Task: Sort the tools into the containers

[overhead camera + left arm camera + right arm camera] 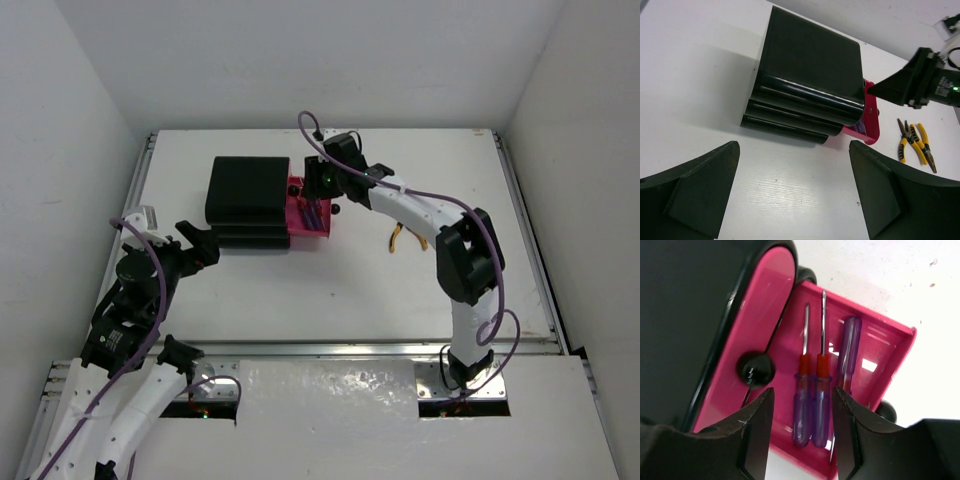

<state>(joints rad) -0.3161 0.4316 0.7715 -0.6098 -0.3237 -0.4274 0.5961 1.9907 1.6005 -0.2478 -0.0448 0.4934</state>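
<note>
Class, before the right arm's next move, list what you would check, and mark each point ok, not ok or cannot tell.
1. Screwdrivers lie in the drawer: ok.
2. Right jaws apart, holding nothing: ok.
3. Left jaws apart, empty: ok.
4. Pliers sorted: not ok, they lie on the table.
5. Drawer shut: not ok, it stands open.
6. Wrenches located: cannot tell, none in view.
</note>
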